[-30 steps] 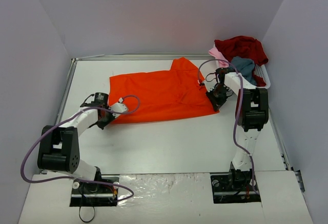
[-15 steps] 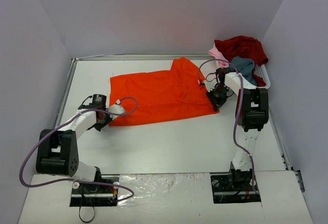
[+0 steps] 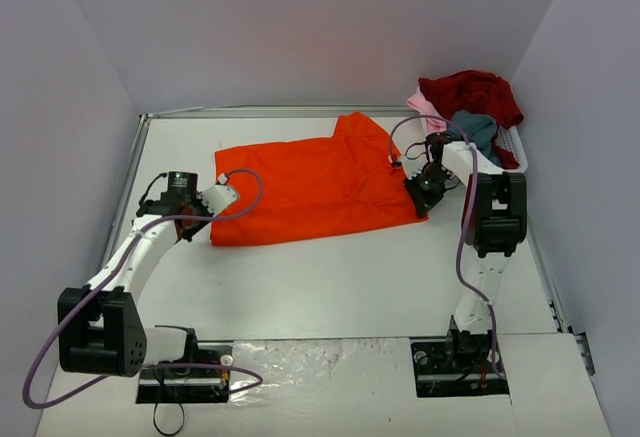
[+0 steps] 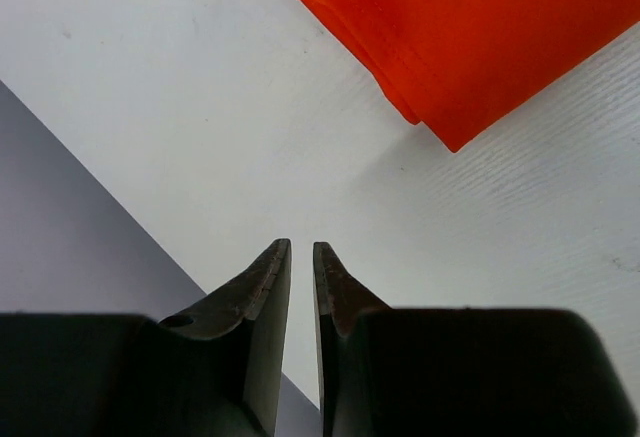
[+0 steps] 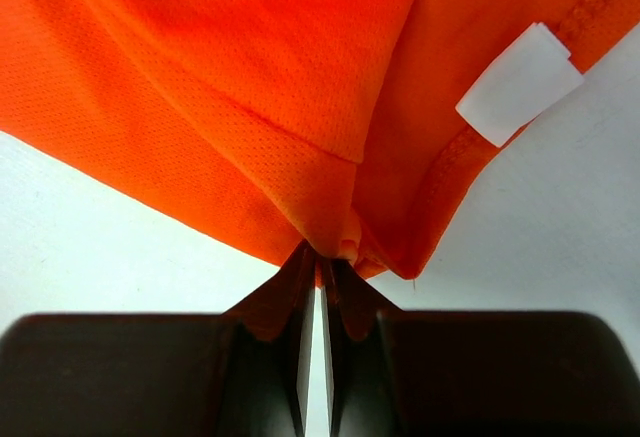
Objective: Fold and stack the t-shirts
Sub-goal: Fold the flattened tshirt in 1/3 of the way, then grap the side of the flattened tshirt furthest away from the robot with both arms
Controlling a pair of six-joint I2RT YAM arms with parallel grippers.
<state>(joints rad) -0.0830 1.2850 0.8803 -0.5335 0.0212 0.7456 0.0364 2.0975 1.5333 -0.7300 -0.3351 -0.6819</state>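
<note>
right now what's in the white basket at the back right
A dark red shirt lies on top, a grey-blue shirt nearer, a pink shirt at the left edge of the basket. Anything under that heap is covered.

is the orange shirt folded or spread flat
Folded at least once: the orange shirt shows stacked layers at its corner.

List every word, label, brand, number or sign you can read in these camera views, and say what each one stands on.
No text can be read in any view.
White tag on the orange t-shirt: blank on the side that shows.
White basket: no legible marking from the top view.
</note>
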